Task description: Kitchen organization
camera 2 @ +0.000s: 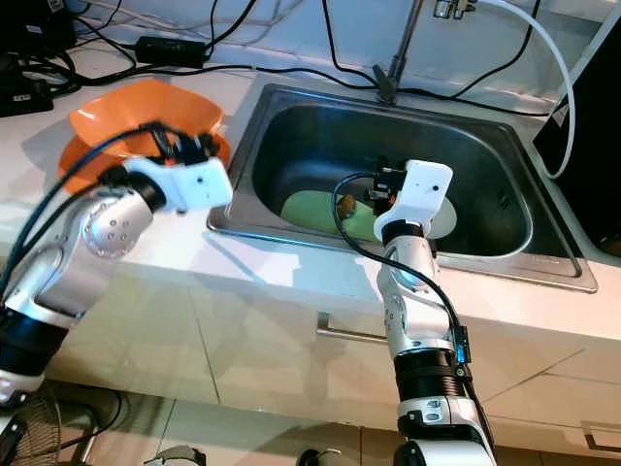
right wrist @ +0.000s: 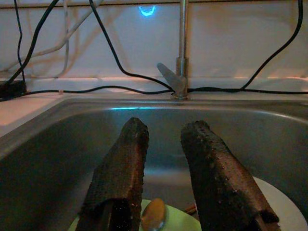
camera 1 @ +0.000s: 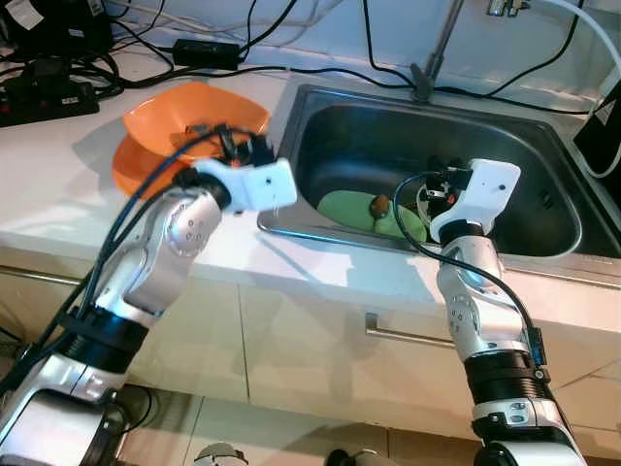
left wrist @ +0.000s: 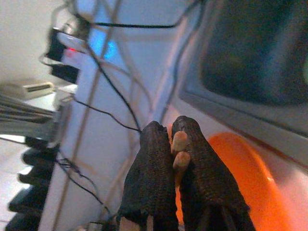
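**Right gripper poised over the dishes in the sink**

The right gripper (right wrist: 163, 159) hangs above the steel sink (camera 1: 330, 112) with its two black fingers spread apart and nothing between them, well above the green plate (camera 1: 354, 209) lying on the sink floor near the front wall. A wooden spoon (right wrist: 154, 214) rests on that plate, its bowl showing between the fingers in the right wrist view, and a white plate (camera 2: 444, 221) lies beside the green one, toward the sink's right end. The left gripper (left wrist: 172, 144) is over the countertop (camera 1: 58, 184) at the sink's left rim, fingers pressed together with thin wooden sticks pinched between them, close above the stacked orange bowls (camera 1: 155, 126) standing there.

As I judge it, the tidying is only partly along: the bowls are already stacked on the counter, while the two plates and spoon remain in the sink to be lifted out.
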You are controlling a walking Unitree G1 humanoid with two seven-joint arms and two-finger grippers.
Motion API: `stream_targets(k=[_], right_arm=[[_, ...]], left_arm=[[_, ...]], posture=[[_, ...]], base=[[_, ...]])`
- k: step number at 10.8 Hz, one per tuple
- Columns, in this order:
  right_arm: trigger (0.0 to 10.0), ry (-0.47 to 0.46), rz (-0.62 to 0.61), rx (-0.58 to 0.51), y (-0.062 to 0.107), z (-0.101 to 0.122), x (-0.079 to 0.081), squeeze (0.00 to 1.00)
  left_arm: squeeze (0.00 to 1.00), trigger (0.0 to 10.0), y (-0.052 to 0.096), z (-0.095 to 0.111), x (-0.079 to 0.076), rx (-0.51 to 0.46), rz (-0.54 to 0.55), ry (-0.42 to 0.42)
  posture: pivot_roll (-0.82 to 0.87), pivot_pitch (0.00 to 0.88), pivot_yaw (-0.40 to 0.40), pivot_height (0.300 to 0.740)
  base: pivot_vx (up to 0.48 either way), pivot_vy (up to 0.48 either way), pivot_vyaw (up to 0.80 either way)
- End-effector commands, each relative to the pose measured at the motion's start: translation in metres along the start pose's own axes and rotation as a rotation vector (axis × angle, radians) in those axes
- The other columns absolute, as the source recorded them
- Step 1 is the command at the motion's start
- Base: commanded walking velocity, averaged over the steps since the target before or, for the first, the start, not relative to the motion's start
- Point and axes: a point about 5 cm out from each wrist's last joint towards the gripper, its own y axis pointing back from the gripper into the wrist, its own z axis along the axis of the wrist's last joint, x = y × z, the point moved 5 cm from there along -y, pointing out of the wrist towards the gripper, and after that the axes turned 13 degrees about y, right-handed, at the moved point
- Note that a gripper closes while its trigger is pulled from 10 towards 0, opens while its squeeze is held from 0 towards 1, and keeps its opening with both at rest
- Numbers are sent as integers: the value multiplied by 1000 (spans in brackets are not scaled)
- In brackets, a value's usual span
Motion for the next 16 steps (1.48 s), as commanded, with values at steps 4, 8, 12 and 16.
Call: stream_targets(k=[4,8,12,16], right_arm=[[10000,8,-9,-11,-2,2,-2,0],[10000,42,30,-48,-3,12,6,1000],[10000,188,202,-173,0,37,31,1000],[10000,242,318,-273,7,59,52,1000]], left_arm=[[0,10000,4,58,36,-280,182,137],[0,10000,5,99,62,-481,175,688],[0,10000,-3,109,38,-487,-30,1062],[0,10000,0,117,22,-474,-167,1147]], posture=[[12,70,-94,740],[9,69,-92,740],[-1,59,-87,740],[-3,49,-85,740]], base=[[0,0,0],[0,0,0],[0,0,0],[0,0,0]])
